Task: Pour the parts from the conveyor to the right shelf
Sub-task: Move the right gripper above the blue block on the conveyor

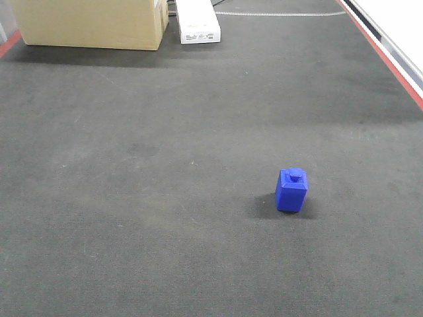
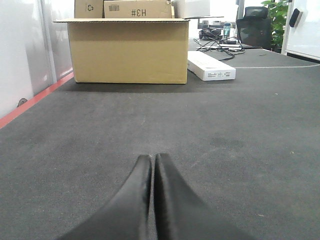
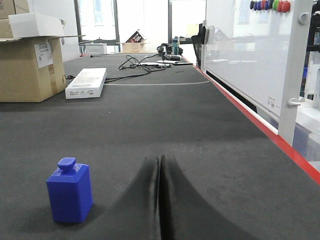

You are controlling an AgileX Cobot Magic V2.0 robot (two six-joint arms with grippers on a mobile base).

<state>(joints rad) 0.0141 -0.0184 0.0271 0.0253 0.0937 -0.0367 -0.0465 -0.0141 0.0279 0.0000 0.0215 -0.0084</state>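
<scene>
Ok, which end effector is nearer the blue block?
Right. The blue block stands close beside the right end effector, to the left in its wrist view. The left end effector has no block in view, just belt and a cardboard box.

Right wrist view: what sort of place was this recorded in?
Most likely an office or lab rather than a factory floor: a wide dark conveyor belt with a red side rail, a whiteboard with coloured magnets beside it, and cardboard boxes, cables and an office chair beyond.
</scene>
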